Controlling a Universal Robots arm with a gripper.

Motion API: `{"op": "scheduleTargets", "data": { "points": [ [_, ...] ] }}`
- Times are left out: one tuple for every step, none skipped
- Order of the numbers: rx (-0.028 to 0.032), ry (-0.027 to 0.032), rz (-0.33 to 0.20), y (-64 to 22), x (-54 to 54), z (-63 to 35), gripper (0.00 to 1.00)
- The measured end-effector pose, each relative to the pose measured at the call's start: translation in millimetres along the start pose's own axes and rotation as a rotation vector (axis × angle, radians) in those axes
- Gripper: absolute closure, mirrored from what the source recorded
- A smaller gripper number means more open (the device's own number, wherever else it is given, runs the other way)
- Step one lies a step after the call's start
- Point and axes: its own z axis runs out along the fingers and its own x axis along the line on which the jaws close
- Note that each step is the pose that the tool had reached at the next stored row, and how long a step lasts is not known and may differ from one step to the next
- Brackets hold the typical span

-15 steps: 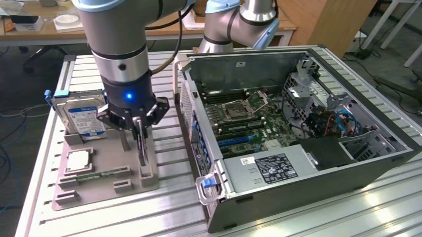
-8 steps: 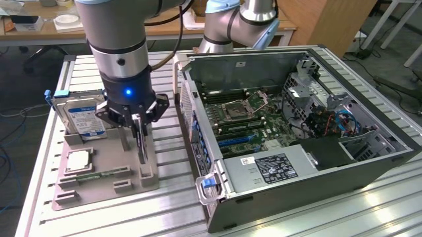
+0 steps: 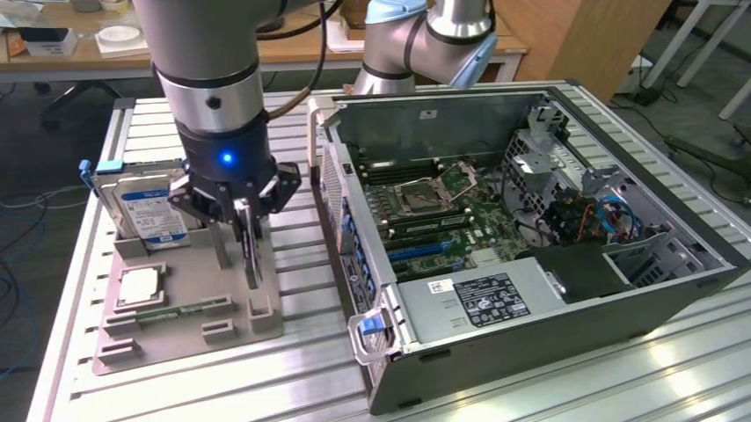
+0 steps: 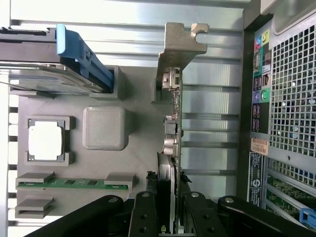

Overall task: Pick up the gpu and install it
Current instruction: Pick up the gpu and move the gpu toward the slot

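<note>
Fingers [image 4: 190,212] clamped on the gpu [image 4: 170,138] at its top edge, upright above the tray [image 4: 138,84]; likely light, stiff, fragile, best held by bare edges

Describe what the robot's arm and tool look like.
The arm is a thick grey tube with a silver band, a black wrist ring carrying a glowing blue light, and a black cable alongside. The tool is black, with linked bars and two slim fingers.
</note>
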Motion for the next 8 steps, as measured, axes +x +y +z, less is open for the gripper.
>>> {"op": "scheduleTargets", "data": {
  "points": [
    [0.0001,0.0002,0.0,0.0,0.0,-0.7,0.73],
    [0.0,0.0,0.0,0.1,0.0,-1.6,0.73],
    [0.0001,0.0001,0.0,0.1,0.0,-2.7,0.73],
    [0.0001,0.0001,0.0,0.2,-0.1,-4.3,0.73],
    [0.0001,0.0002,0.0,0.3,-0.1,-6.3,0.73],
    [0.0001,0.0002,0.0,0.4,-0.2,-7.9,0.73],
    [0.0001,0.0001,0.0,0.4,-0.2,-9.1,0.73],
    [-0.0002,0.0,0.0,0.5,-0.2,-10.1,0.73]
  ]
}}
